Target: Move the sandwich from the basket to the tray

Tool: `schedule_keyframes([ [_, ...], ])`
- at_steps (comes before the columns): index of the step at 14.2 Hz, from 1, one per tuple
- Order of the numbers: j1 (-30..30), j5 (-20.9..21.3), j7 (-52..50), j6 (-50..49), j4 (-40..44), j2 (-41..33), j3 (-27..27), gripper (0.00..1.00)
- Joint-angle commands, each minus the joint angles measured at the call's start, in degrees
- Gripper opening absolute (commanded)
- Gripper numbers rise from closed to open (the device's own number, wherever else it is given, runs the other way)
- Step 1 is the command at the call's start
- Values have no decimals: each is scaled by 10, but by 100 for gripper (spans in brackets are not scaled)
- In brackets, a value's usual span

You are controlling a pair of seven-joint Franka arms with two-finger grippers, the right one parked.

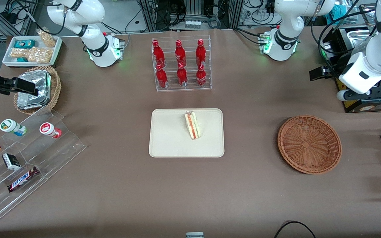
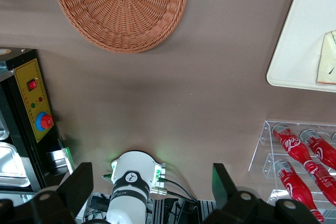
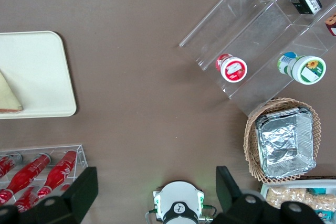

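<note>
The sandwich [image 1: 192, 125] lies on the cream tray [image 1: 167, 138] at the middle of the table, its red and green filling edge showing. In the wrist view the sandwich [image 2: 328, 59] shows only in part on the tray [image 2: 299, 40]. The reddish-brown basket [image 1: 309, 143] holds nothing and sits toward the working arm's end. My left gripper [image 1: 313, 75] hangs high above the table, farther from the front camera than the basket [image 2: 121, 9]. The gripper [image 2: 151, 182] is open, with nothing between its fingers [image 2: 79, 184].
A clear rack of red bottles [image 1: 181, 64] stands just past the tray. Toward the parked arm's end are a stepped acrylic stand with snacks [image 1: 28, 148], a light-tan basket of foil packs [image 1: 36, 89] and a white snack tray [image 1: 31, 49]. A control box [image 2: 34, 98] sits beside the table.
</note>
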Motion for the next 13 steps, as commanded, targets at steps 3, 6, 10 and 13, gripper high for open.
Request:
schedule_keyframes([
  [3, 1, 1, 1, -9, 12, 15, 1, 100],
  [6, 0, 2, 1, -24, 8, 12, 0, 100],
  [10, 1, 30, -2, 70, -50, -24, 1, 100],
  [13, 1, 39, -2, 118, -82, -39, 1, 100],
])
